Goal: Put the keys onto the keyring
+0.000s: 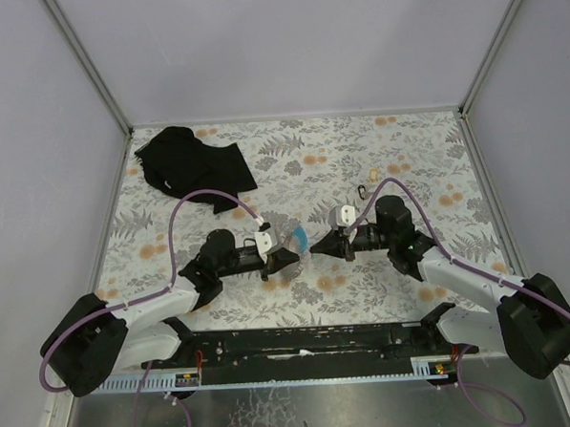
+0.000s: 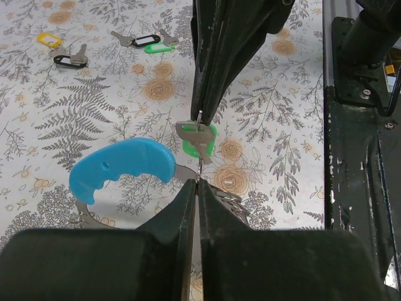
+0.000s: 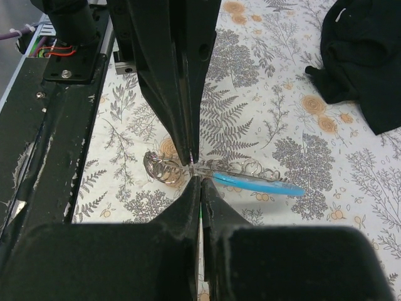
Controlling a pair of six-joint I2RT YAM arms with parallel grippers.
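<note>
one green-tagged key point(image 2: 194, 137) just beside the blue keyring point(image 2: 122, 167)

The top camera looks steeply down from behind the arms point(image 1: 161, 311) at 6 o'clock, taking in the whole table point(image 1: 397, 160). Each wrist camera sits close, facing the other arm at 12 o'clock; all share the keyring point(image 2: 122, 166).

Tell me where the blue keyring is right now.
The keyring sits mid-table in the top view, between the tips of the left gripper and the right gripper, beside the green-tagged key.
</note>
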